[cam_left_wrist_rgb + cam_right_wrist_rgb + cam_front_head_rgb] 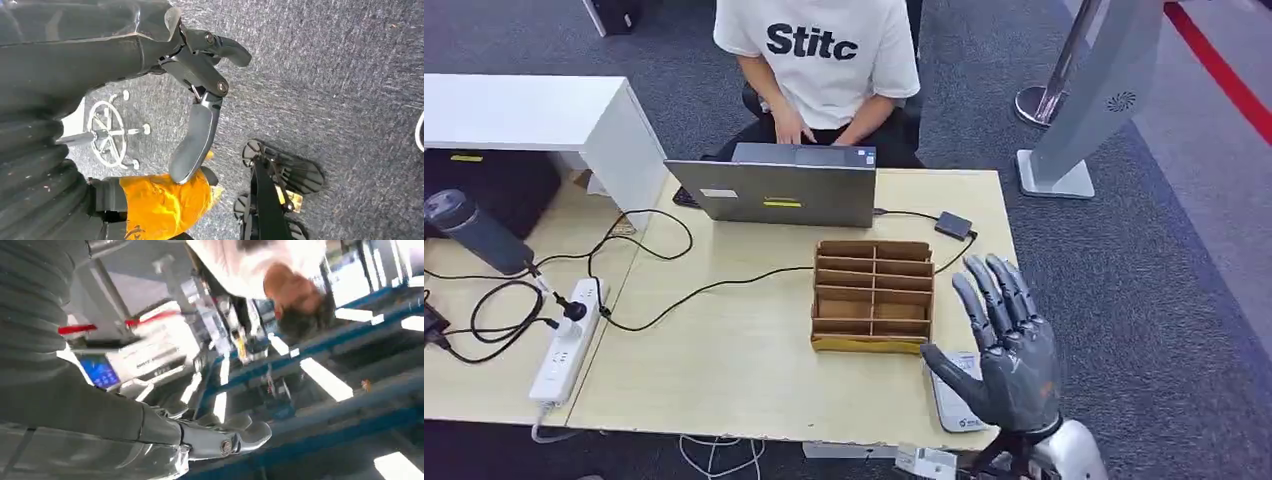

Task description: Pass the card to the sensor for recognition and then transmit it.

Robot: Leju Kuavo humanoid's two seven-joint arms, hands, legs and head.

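Observation:
My right hand point(1004, 345) is raised over the table's near right corner, its fingers straight and spread, with nothing in it. Under it a flat white item point(952, 405) lies on the wooden table point(724, 350), partly hidden by the hand; I cannot tell whether it is the card or the sensor. A brown wooden organiser point(871, 296) with several compartments stands just left of the hand. The right wrist view shows this hand's thumb point(242, 436) holding nothing. My left hand point(200, 100) hangs over grey carpet, fingers loose and holding nothing.
A person in a white shirt point(824, 50) sits at the far side, behind a grey laptop point(774, 190). A black adapter point(953, 225) and cables point(654, 270) cross the table. A white power strip point(566, 340) and a dark bottle point(474, 232) lie at the left. A grey stand point(1084, 110) is on the floor.

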